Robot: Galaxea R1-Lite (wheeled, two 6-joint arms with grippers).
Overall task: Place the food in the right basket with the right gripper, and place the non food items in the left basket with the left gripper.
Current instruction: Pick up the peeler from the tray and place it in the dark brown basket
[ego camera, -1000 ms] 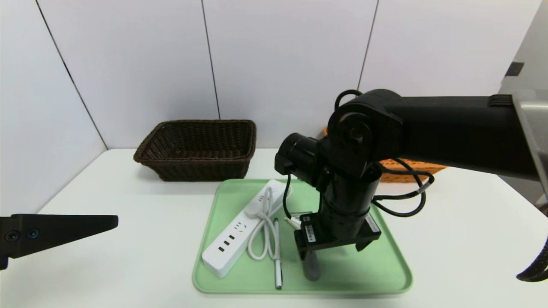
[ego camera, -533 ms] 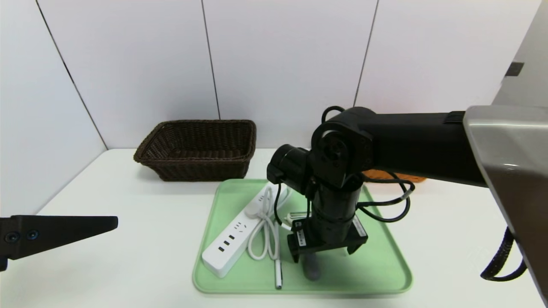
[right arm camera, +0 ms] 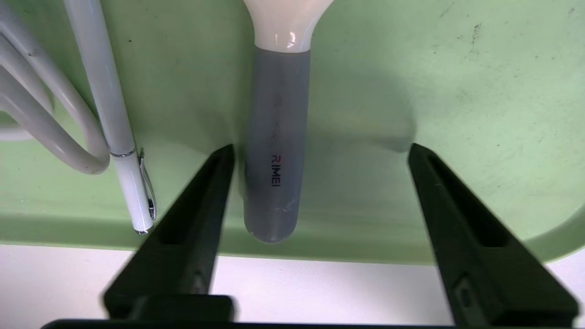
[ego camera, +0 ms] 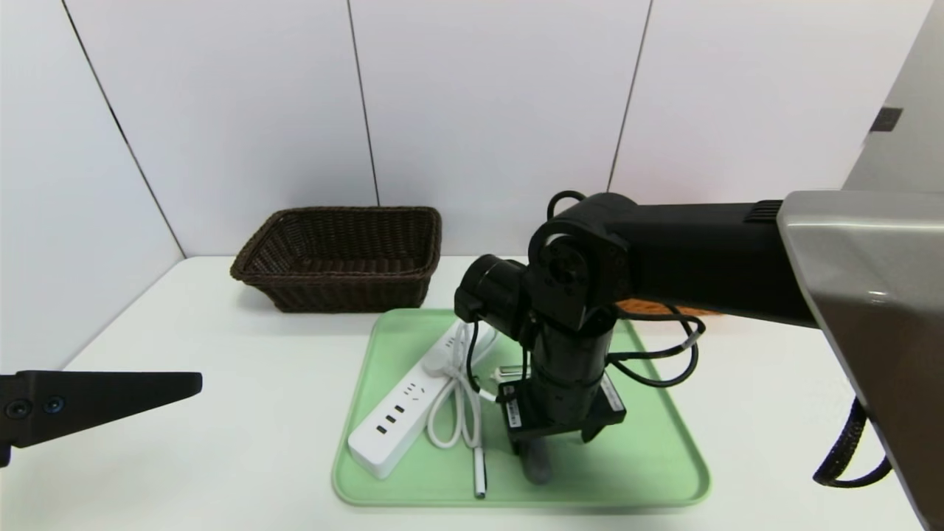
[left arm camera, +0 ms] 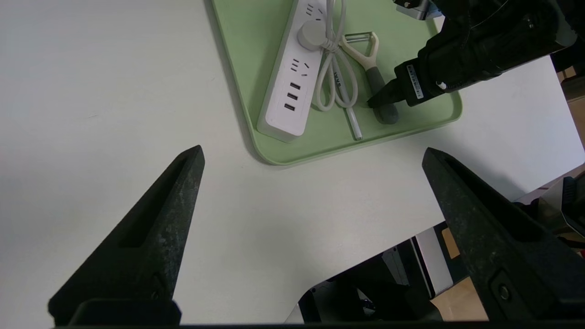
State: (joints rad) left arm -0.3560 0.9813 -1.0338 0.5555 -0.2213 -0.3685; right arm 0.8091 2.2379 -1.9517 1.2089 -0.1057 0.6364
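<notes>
From here, the right gripper, wide apart and empty, straddles the peeler lying on the tray; closing unevenly could skid the handle towards the pen. The left gripper waits beside the tray, spread wide, holding nothing. The right arm hides most of the orange basket.

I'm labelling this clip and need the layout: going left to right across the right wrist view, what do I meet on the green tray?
Looped white cord → slim white pen with a metal clip → peeler with smooth grey handle and white neck
</notes>
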